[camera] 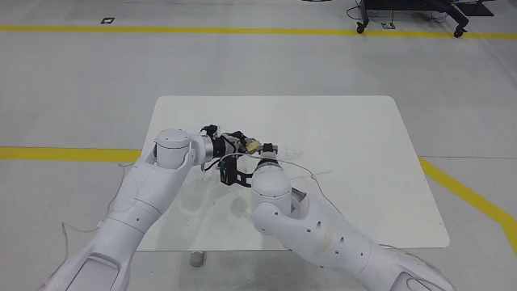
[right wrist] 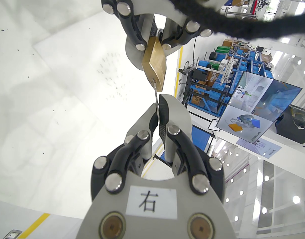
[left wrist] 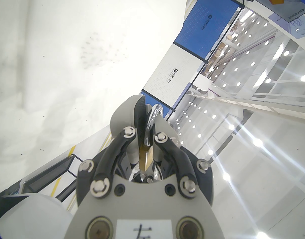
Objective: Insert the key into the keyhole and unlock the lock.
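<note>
Brass lock [right wrist: 154, 62] clamped in left claw [left wrist: 148, 116]; right claw [right wrist: 158, 109] pinches inserted key [right wrist: 156, 95] over table [camera: 363, 153] centre.

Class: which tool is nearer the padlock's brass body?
Left. The left tool clamps the padlock itself; the right tool is apart from it, gripping the key that meets its keyhole.

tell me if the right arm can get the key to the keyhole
Probably yes: the key in the right end effector has its tip at the keyhole in the lock, whose end faces it with nothing between.
</note>
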`<act>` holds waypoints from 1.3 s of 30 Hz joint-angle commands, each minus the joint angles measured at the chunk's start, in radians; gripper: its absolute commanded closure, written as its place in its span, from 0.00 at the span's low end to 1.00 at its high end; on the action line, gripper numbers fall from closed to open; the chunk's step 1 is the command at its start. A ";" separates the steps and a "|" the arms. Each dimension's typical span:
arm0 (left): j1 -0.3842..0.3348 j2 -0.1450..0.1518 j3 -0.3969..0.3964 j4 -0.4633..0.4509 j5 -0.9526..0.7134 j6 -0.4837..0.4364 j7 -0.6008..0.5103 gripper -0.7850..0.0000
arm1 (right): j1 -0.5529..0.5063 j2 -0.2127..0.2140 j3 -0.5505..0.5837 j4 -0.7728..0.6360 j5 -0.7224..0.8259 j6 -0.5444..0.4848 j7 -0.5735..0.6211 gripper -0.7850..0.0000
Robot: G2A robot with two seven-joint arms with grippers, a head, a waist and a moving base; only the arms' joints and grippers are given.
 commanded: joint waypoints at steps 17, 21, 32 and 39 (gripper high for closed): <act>-0.001 -0.002 -0.002 0.006 -0.005 0.007 -0.007 1.00 | -0.011 -0.011 0.000 0.001 -0.032 -0.016 -0.016 1.00; -0.003 -0.003 -0.002 0.008 -0.005 0.008 -0.012 1.00 | -0.014 -0.014 -0.001 -0.003 -0.041 -0.019 -0.019 1.00; -0.005 -0.004 -0.003 0.012 -0.010 0.008 -0.015 1.00 | -0.021 -0.022 0.003 0.003 -0.052 -0.031 -0.031 1.00; -0.008 -0.004 -0.011 0.024 -0.041 0.017 -0.051 1.00 | -0.045 -0.014 0.053 -0.032 -0.042 -0.049 -0.049 1.00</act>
